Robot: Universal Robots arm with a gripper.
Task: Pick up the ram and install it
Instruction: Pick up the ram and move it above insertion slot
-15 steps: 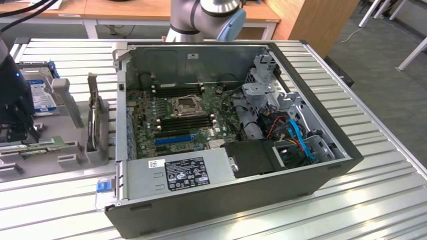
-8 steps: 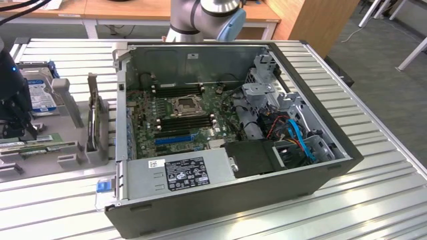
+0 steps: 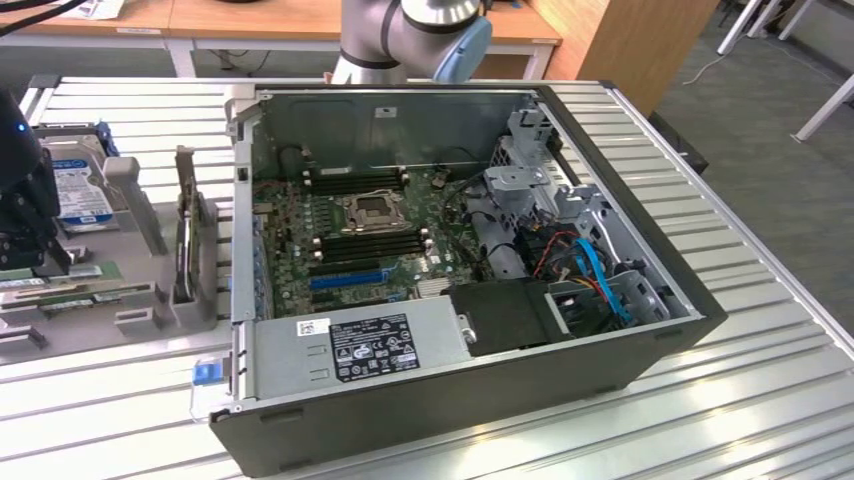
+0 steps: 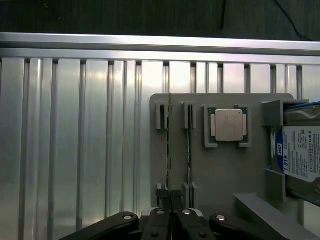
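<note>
Your gripper (image 4: 171, 201) has its fingers (image 4: 163, 205) closed tight on the thin green ram (image 4: 169, 145). The ram is lifted out of the grey holder (image 4: 220, 175), just beside a second stick (image 4: 189, 145). Further along sit a square silver chip (image 4: 228, 125) and a hard drive (image 4: 300, 157) whose blue label reads "1.0TB".
</note>
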